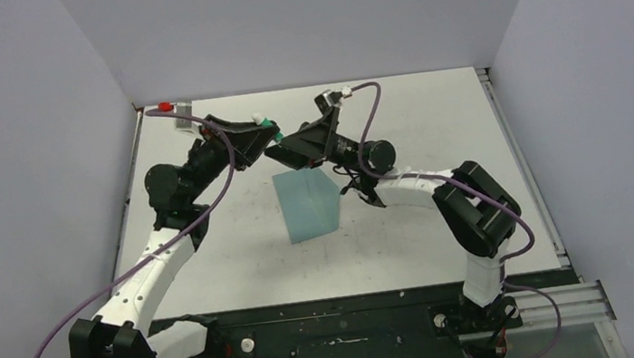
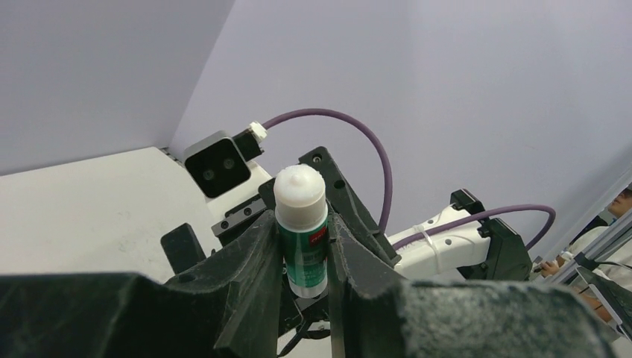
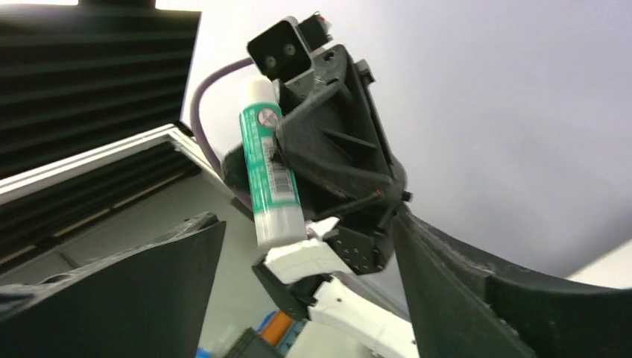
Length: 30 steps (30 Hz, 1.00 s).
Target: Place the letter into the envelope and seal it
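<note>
White table [image 1: 212, 247], boxed in by pale grey-lilac walls [image 1: 16, 134], black strip along the near edge where both arm bases sit. Small red item [image 1: 165, 106] at the back-left corner, too small to identify.

Both arms reach in and meet above the middle back of the table. Left arm [image 1: 150, 263] comes from the left and the right arm [image 1: 472, 206] from the right, with the gripper tips close together in the air. Purple cables [image 1: 83, 308] loop along both arms.

Left gripper [image 2: 302, 231] has its fingers [image 2: 257, 253] pinched on a glue stick [image 2: 300, 194], clamped at the green-labelled body. The stick's rounded white end pokes up past the fingertips. The right wrist view shows the same stick held in the left gripper, tilted, with white showing at both ends.

Right gripper [image 3: 305, 224] has its fingers [image 3: 149, 276] spread wide and grips nothing. The stick sits ahead of them in the gap, apart from both fingers.

Envelope [image 1: 309, 203], teal, lies on the table near the centre. It is just nearer the bases than the two grippers, below them and untouched by either. Its right part looks darker; cannot tell whether that is the flap or shadow.
</note>
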{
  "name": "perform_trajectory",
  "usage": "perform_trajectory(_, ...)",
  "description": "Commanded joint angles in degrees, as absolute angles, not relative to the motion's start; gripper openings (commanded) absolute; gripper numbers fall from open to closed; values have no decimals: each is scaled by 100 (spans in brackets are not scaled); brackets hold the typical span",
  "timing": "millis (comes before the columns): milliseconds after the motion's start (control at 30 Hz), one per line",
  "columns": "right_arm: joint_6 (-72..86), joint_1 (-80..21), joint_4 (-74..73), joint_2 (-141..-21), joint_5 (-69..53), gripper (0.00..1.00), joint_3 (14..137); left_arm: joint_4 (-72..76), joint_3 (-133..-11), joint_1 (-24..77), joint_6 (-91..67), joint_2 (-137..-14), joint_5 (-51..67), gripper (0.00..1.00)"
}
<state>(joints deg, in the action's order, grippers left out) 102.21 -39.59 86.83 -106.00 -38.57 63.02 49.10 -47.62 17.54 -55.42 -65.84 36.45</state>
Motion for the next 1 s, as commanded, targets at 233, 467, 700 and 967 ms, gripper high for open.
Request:
perform_trajectory(233,3546,-4035,3586,-8419,-3580,96,6493,4146,-4981,1690,-5620,-6187,3292,0)
perform_trajectory(467,830,-4804,1686,-8047,-2253,89,6950,3862,-5089,1643,-5651,-6155,3306,0)
perform_trajectory(700,53,-5113,1175,-8076,-1859,54,7224,3832,-5076,1629,-5645,-6133,3330,0)
perform_trajectory(967,534,-5102,1381,-8065,-1659,67,7224,3849,-5032,1617,-5626,-6140,3378,0)
